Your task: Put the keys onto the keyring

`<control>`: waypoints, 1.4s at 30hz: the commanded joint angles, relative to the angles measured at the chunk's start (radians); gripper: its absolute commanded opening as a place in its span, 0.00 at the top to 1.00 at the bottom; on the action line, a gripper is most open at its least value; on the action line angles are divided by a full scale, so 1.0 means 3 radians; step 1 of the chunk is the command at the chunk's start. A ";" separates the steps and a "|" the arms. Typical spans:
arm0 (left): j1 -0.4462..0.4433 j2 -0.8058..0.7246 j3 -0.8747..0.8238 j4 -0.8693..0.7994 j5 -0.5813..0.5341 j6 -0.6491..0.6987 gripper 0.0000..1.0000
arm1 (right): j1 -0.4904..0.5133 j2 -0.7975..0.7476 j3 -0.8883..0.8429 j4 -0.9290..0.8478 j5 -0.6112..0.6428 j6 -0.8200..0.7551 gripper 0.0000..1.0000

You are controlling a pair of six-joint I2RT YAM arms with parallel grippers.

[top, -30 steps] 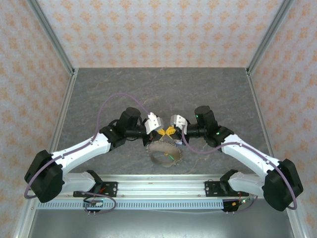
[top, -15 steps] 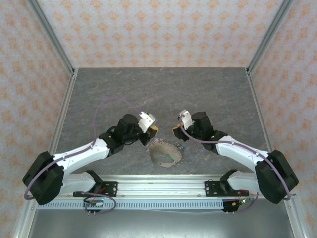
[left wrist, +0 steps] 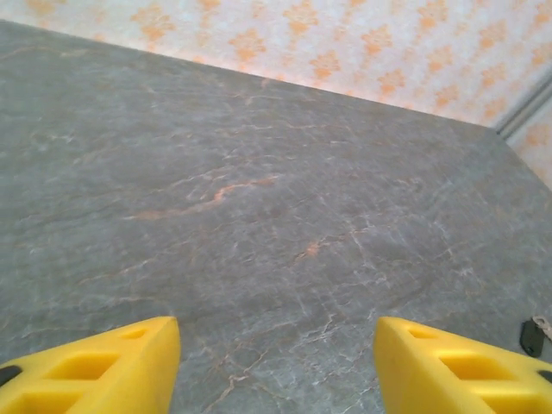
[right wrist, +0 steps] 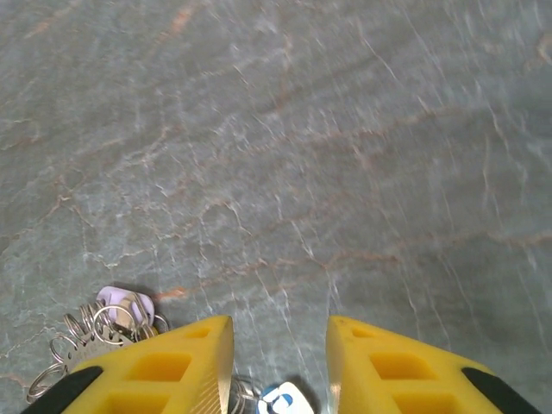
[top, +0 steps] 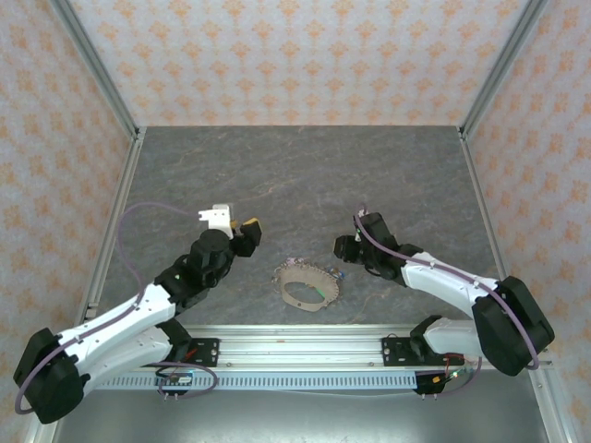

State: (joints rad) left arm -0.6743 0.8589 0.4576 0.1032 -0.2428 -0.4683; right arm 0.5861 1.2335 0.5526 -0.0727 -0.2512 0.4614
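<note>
The keyring (top: 294, 299), a grey-brown loop fringed with small metal links, lies flat on the table between the arms. Tiny keys (top: 319, 293) hang on its rim, one green and one blue. My left gripper (top: 247, 230) is up and to the left of the loop, well apart from it. In the left wrist view it (left wrist: 276, 362) is open over bare stone. My right gripper (top: 339, 250) hovers just right of the loop. It (right wrist: 279, 349) is open, with a blue-and-white key head (right wrist: 285, 402) lying on the table between the fingers and small rings with a pale key (right wrist: 121, 308) to the left.
The table is a grey marbled slab (top: 305, 175) walled by patterned panels (top: 295, 55) on three sides. A metal rail (top: 295, 343) with the arm bases runs along the near edge. A small dark object (left wrist: 532, 336) shows at the right edge of the left wrist view.
Both grippers pulled away from each other above the keyring and opened. The left arm swung out to the left, the right arm drew back right and lower. The keyring stays on the table.
</note>
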 commanded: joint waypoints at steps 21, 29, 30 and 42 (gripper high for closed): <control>-0.0015 -0.0689 -0.0640 -0.0753 0.1267 -0.1181 0.00 | 0.0417 0.0332 -0.0021 -0.0745 0.0016 0.0830 0.65; -0.0114 -0.0017 -0.0513 -0.0504 0.1750 -0.1335 0.02 | 0.0605 0.0594 0.0106 -0.0676 0.0021 0.0965 0.69; -0.0168 0.0070 -0.0481 -0.0480 0.1766 -0.1312 0.03 | 0.0620 0.0597 0.0106 -0.0658 0.0000 0.0982 0.69; -0.0598 0.0959 -0.0003 -0.0286 0.1619 -0.1400 0.16 | 0.0719 0.0255 -0.0146 -0.0532 0.0089 0.1234 0.69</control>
State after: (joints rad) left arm -0.8394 1.1133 0.4065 -0.0124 0.2646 -0.8749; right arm 0.7834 1.3262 0.5388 -0.2161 -0.1947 0.8028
